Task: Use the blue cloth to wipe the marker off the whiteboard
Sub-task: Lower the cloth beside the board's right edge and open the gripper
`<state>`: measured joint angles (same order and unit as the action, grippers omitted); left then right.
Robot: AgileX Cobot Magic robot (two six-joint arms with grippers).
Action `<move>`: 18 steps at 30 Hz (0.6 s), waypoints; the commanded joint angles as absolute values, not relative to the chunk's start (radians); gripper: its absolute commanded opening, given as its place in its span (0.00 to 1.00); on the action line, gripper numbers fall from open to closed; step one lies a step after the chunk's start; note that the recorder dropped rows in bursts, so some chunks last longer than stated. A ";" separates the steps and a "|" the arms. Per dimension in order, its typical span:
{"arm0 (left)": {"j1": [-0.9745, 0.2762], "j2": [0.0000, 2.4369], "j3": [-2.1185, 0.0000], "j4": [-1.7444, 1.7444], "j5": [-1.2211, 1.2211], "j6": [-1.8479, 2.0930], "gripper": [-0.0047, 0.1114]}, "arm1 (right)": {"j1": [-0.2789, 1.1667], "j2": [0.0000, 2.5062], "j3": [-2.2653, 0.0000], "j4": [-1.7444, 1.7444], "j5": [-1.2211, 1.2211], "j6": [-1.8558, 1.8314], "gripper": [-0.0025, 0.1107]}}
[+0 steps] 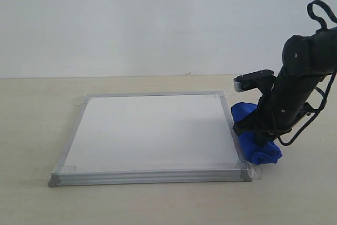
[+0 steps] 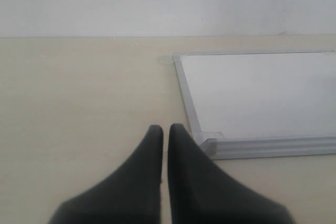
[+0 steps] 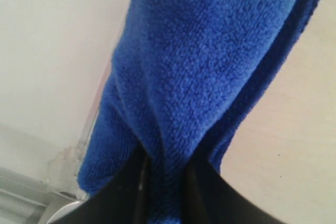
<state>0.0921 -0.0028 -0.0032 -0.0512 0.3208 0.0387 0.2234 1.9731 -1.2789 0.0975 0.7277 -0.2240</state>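
Observation:
The whiteboard [image 1: 152,133] lies flat on the table, silver-framed, and its white face shows no marker. Against its right edge on the table rests the blue cloth [image 1: 258,143], an oblong fuzzy bundle. My right gripper [image 1: 261,136] is down on it, shut on a fold of the blue cloth [image 3: 210,77] that bulges out past both black fingers [image 3: 202,182]. My left gripper [image 2: 165,129] is shut with nothing in it, hovering over bare table just off a taped corner of the whiteboard [image 2: 262,93]; it is out of the exterior view.
The beige table [image 1: 158,198] runs back to a plain white wall [image 1: 158,19]. Clear tape tabs [image 1: 39,173] stick out at the board's corners. The right arm's cables [image 1: 321,11] loop above its wrist.

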 commanded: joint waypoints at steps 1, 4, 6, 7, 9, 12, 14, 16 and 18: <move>0.084 0.000 0.000 -0.063 0.315 0.043 0.07 | 0.219 1.968 -1.280 0.100 0.721 -0.218 0.02; 0.084 0.000 0.000 -0.063 0.315 0.043 0.07 | 0.219 1.968 -1.280 0.100 0.719 -0.217 0.02; 0.084 0.000 0.000 -0.063 0.315 0.043 0.07 | 0.219 1.968 -1.280 0.098 0.719 -0.200 0.02; 0.084 0.000 0.000 -0.063 0.315 0.043 0.07 | 0.219 1.968 -1.280 0.096 0.717 -0.181 0.02; 0.084 0.000 0.000 -0.063 0.315 0.043 0.07 | 0.219 1.968 -1.280 0.092 0.708 -0.166 0.02; 0.084 0.000 0.000 -0.063 0.315 0.043 0.07 | 0.219 1.968 -1.280 0.079 0.712 -0.168 0.02; 0.084 0.000 0.000 -0.063 0.315 0.043 0.07 | 0.219 1.977 -1.280 0.065 0.731 -0.170 0.02; 0.084 0.000 0.000 -0.063 0.315 0.043 0.07 | 0.219 1.998 -1.280 0.058 0.750 -0.175 0.02; 0.084 0.000 0.000 -0.063 0.315 0.043 0.07 | 0.219 2.010 -1.280 0.064 0.760 -0.175 0.02</move>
<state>0.0921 -0.0028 -0.0032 -0.0512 0.3208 0.0387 0.2234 1.9931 -1.2789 0.0743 0.7430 -0.1719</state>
